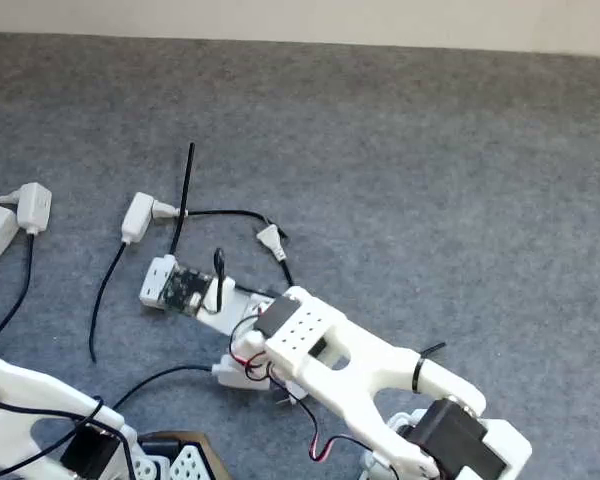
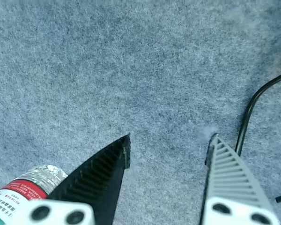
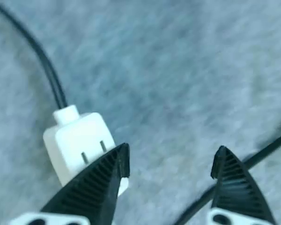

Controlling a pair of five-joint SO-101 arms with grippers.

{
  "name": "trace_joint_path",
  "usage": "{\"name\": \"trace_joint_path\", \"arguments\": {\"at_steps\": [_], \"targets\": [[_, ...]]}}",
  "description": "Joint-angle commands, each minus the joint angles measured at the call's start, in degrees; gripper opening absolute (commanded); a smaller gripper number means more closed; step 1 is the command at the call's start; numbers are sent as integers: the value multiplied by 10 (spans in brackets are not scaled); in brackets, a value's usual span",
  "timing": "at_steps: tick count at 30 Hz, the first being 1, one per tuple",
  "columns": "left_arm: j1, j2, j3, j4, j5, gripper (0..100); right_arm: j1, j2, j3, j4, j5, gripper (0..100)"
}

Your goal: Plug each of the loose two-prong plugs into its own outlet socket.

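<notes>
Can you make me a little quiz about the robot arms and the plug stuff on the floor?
1. True or false: the right tool is squeezing the white socket.
2. What colour is the cord coming out of that socket? A) pink B) black C) green
3. Fill in the word: the left tool is open over bare grey ____.

Key: 1 false, it is open and the socket sits beside one finger. 2 B. 3 carpet.
</notes>
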Motion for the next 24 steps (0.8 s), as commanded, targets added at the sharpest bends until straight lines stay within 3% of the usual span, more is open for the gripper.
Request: {"name": "trace_joint_path", "arguments": {"at_steps": [1, 12, 24], "targets": [[17, -16, -7, -9, -3, 263, -14, -63, -5, 63, -4, 278], [21, -16, -7, -8, -3, 263, -18, -123, 5, 108, -7, 278], [24, -17, -7, -6, -3, 263, -114, -70, 71, 66, -47, 278]]}}
